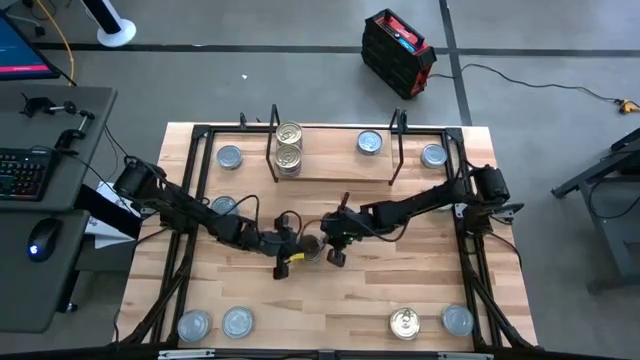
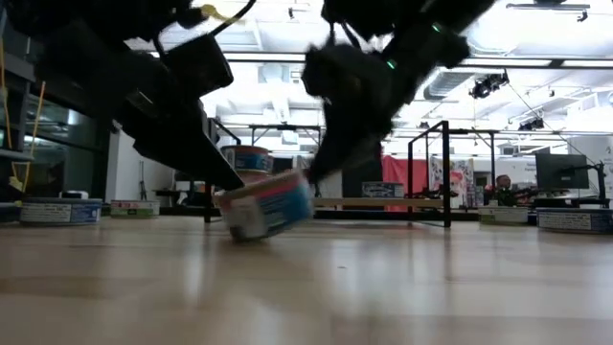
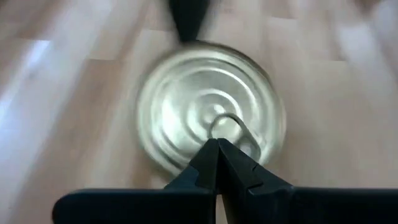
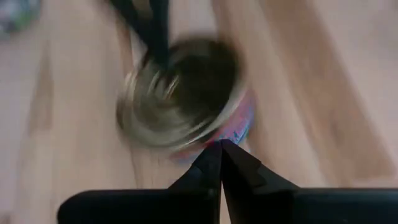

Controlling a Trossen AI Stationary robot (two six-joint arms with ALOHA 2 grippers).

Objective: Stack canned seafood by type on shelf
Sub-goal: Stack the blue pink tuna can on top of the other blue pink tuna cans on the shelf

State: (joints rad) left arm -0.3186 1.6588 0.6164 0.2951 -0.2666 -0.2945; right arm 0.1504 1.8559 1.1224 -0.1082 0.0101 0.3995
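Tin [image 2: 266, 206] mid-worktop, tilted, pinched between left claw [image 1: 288, 243] and right claw [image 1: 330, 243], each with fingers together. Risk: two-sided squeeze slips, tin flips or rolls, never reaching shelf [image 1: 335, 165].

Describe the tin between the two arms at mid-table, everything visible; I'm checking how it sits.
The tin is small, flat and round, with a shiny ribbed silver lid carrying a pull tab and a blue, white and red label around its side. It sits tilted on the wooden table, one edge raised. The left end effector and right end effector, both shut, press at opposite edges of it.
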